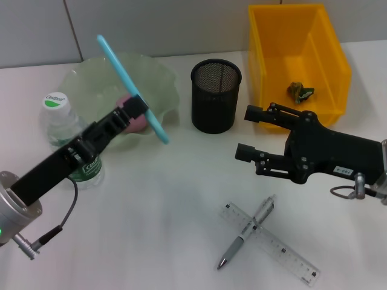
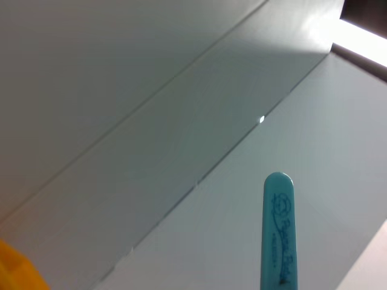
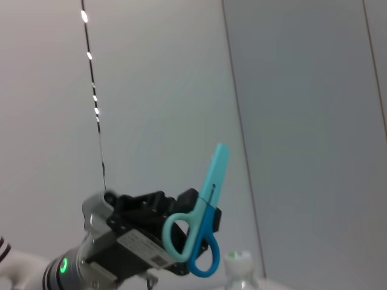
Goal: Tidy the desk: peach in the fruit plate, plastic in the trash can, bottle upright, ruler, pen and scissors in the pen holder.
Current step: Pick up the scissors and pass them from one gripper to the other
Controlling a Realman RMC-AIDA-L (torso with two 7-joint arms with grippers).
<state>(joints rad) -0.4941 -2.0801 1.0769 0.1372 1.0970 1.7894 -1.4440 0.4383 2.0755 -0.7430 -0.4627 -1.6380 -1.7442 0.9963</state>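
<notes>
Now your scissors point(image 1: 130, 84) sit clamped in the left claw point(image 1: 134, 113), raised over the green fruit plate point(image 1: 162, 78). The right claw point(image 1: 247, 133) hangs spread wide above the white counter point(image 1: 157, 211), grey wall panels behind.

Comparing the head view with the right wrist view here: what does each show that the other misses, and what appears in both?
Only the head view shows the black mesh pen holder, yellow plastic bin, silver pen lying across the clear ruler, green glass fruit plate and open right hand. Only the right wrist view shows the scissors' handle loops. Both show the left hand holding the blue scissors and the white-capped bottle.
</notes>
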